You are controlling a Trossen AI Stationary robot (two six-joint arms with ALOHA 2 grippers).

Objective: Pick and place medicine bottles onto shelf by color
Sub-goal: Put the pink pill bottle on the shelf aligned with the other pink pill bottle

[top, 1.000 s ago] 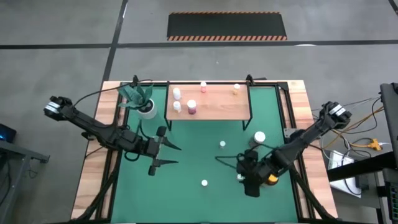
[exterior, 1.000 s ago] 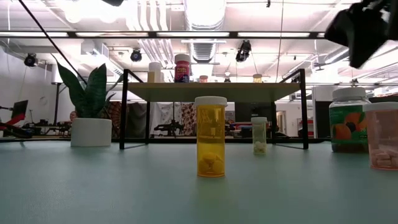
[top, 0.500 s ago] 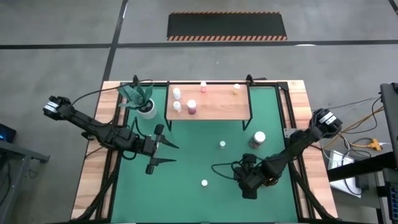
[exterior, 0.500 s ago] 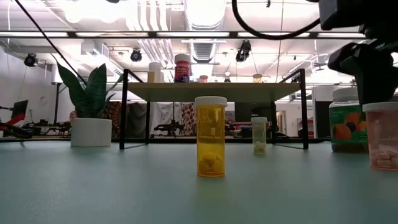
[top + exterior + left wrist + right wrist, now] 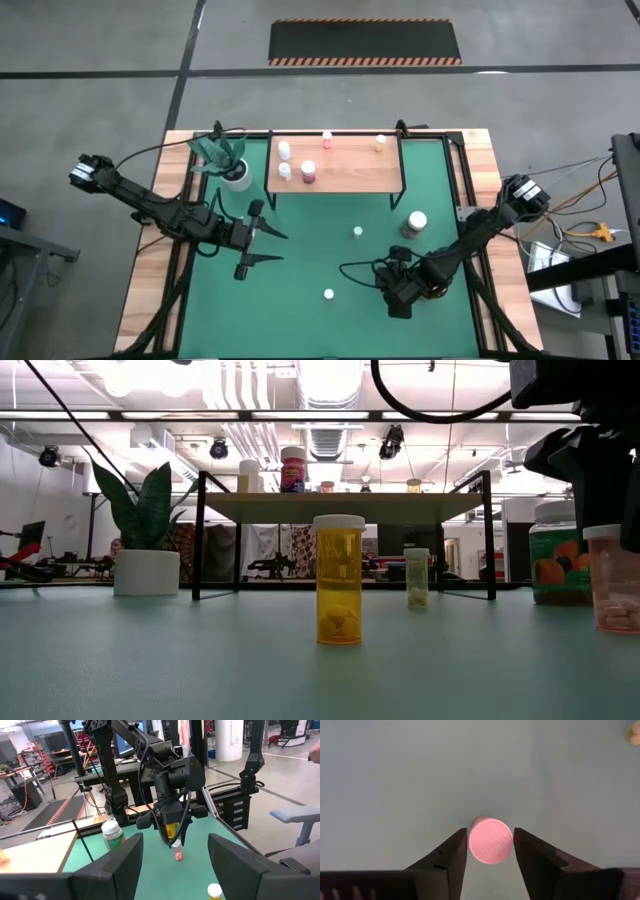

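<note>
Nothing here gives you a legible brand. The pink bottle (image 5: 490,840) has raised lettering on its round pink cap, but you cannot read it. The greenish jar (image 5: 560,555) wears a label with pictures of orange fruit and no words you can make out. A white-capped bottle with a dark red and purple label (image 5: 293,470) stands on the shelf (image 5: 345,175), its print also too small to tell. Your right gripper (image 5: 397,292) is down over the pink bottle at the near right of the green mat (image 5: 300,300). Its two fingers are closed against opposite sides of the cap, and the bottle stands upright on the mat. From table height that bottle is translucent pink with pale tablets resting in its bottom. An orange bottle (image 5: 339,580) with a white cap stands upright near the mat's front middle, a few tablets inside it. A smaller clear bottle (image 5: 417,578) stands farther back, between it and the shelf. The greenish jar sits just in front of the shelf's right end. Five small bottles stand on the light-wood shelf: three toward its left end and two along its far edge. Your left gripper (image 5: 285,249) hangs over the left half of the mat with its fingers spread and nothing between them. It is near the white pot with the plant (image 5: 236,175).
</note>
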